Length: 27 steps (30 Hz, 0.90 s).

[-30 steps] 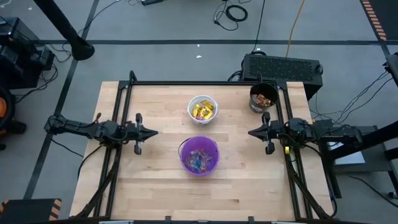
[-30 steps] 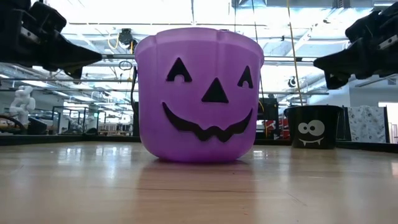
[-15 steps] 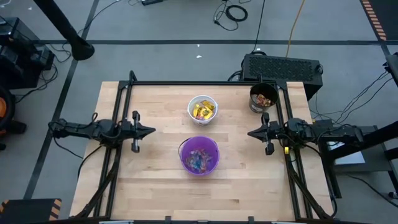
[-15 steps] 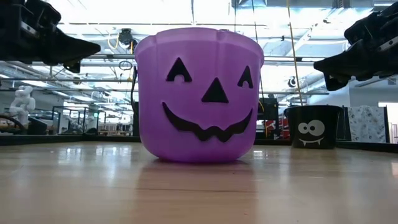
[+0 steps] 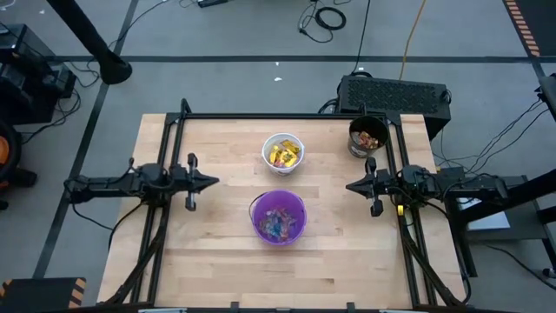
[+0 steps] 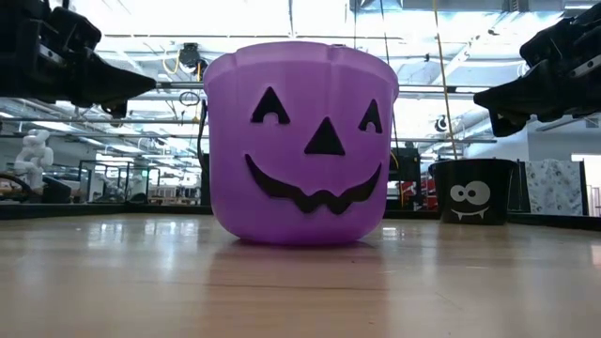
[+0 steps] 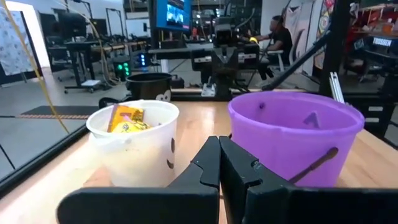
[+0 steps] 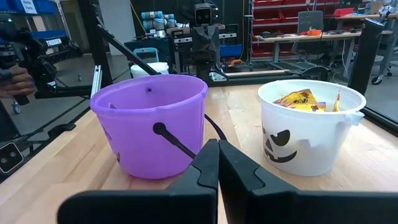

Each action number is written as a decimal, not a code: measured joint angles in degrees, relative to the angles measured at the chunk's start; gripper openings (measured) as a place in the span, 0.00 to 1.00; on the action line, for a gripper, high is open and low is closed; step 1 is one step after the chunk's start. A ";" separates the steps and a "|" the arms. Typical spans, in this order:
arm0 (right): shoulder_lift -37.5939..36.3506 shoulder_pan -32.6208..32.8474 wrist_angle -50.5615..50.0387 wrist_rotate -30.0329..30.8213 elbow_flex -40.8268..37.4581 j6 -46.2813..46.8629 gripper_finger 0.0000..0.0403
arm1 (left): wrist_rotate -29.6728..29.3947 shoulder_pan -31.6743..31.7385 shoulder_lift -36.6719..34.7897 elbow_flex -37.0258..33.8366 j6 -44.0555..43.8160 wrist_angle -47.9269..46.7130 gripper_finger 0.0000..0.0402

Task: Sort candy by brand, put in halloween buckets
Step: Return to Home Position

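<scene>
Three buckets stand on their bases on the wooden table. The white bucket point(image 5: 282, 152) holds yellow candy point(image 5: 281, 155). The purple bucket point(image 5: 279, 216) holds pink and blue-green candy point(image 5: 278, 223). The black bucket point(image 5: 367, 136), at the far right corner, holds orange-red candy point(image 5: 371, 138). My left gripper point(image 5: 213, 182) hovers shut at the table's left side, pointing toward the buckets. My right gripper point(image 5: 350, 185) hovers shut at the right side, facing it. In the low view both hang above the table, left point(image 6: 150, 84) and right point(image 6: 479, 94). Both wrist views show the fingers meeting, left point(image 7: 219, 140) and right point(image 8: 218, 143).
A black box with a ridged top point(image 5: 395, 91) sits beyond the table's far right corner. Black frame rails point(image 5: 287, 116) run along the far edge and both sides. Bare wood lies along the near edge point(image 5: 278, 274). A person point(image 7: 277, 40) sits in the room behind, and a hand point(image 8: 18, 78) shows off the table.
My left gripper has risen a little and come back down, staying shut. The buckets and my right arm have kept still.
</scene>
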 joint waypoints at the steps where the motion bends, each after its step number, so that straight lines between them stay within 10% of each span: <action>1: 0.00 0.00 0.00 0.00 0.00 0.00 0.00 | 0.07 -0.05 0.43 0.00 -0.02 -0.01 0.00; 27: 0.00 0.01 -0.03 0.02 0.00 0.00 0.00 | -2.25 -0.11 3.39 0.00 -2.89 0.38 0.06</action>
